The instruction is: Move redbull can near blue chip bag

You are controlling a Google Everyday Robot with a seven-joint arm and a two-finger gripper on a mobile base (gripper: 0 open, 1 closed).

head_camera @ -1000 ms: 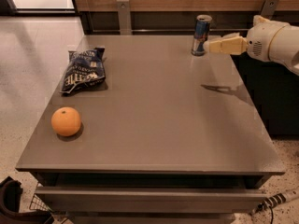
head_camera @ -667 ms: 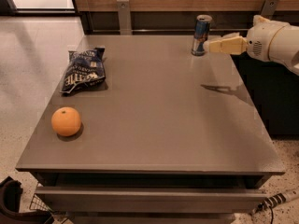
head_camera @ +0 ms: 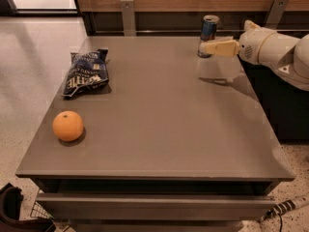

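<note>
One gripper [head_camera: 206, 48] at redbull can [head_camera: 209, 29], far-R of table [head_camera: 159, 129]; grip state we cannot tell. We advise centring mid-can, level, before carrying toward blue chip bag [head_camera: 86, 74].

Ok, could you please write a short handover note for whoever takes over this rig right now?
The claw reaches in from the right at the far right of the table, its tip at the lower half of the redbull can; whether the claw is open or closed we cannot tell.
The redbull can stands upright; the blue chip bag lies far left, with an orange in front of it.
Under way: approach.
Left: grasp, carry across, set down beside the bag.
</note>
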